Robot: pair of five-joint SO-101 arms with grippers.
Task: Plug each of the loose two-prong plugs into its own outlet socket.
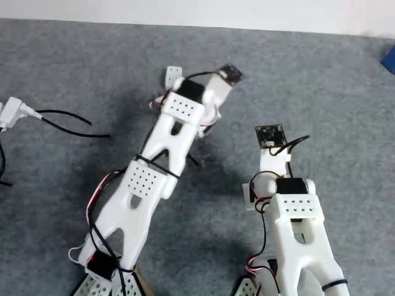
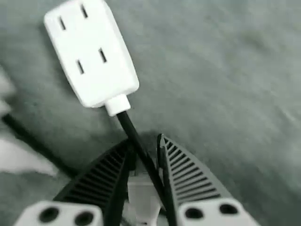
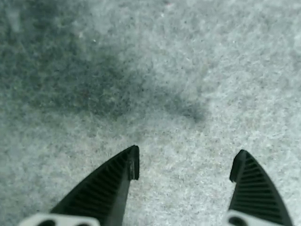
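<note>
Pinches black cord (image 2: 127, 123) in near-closed left hand (image 2: 145, 143) just behind white plastic outlet block (image 2: 89, 52), likely steadying it. Right hand (image 3: 183, 165) wide open, empty; white corded plug (image 1: 12, 112) well apart on grey felt tabletop (image 1: 321, 80).

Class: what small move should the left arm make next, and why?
Probably ease the left gripper toward the outlet, steadying it by its cord. It looks shut on the black cord; both slot pairs are empty, and the outlet lies ahead, apart from it.

Outlet block (image 2: 91, 52) and cord (image 2: 125, 120) front left gripper (image 2: 145, 142).
</note>
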